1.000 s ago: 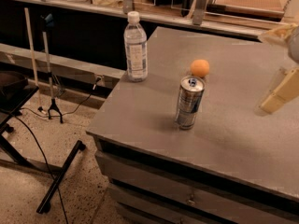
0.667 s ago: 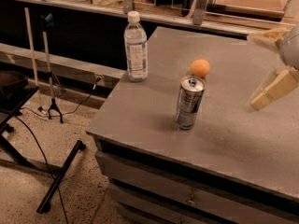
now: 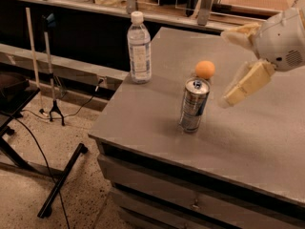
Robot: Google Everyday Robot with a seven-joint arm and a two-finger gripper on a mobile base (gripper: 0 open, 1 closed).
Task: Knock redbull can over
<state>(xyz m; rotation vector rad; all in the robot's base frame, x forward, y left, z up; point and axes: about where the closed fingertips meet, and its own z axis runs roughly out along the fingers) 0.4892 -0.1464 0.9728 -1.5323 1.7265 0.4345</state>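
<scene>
redbull can [image 3: 194, 105] upright (not touched), tool [image 3: 224, 67] beside it, spread wide

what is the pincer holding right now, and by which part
Nothing. The pincer hangs open beside the upright redbull can, not touching it.

Water bottle [image 3: 139, 51] and orange ball [image 3: 205, 69] sit on grey table [image 3: 143, 120], possibly a tripod [image 3: 54, 109] beside.

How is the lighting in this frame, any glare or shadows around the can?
Camera view: dim, warm light; the slim silver-and-blue metal redbull can glints at its top and throws a faint shadow at its base on the grey tabletop; the pale end effector, open above the table at the picture's right, is the brightest thing.
</scene>
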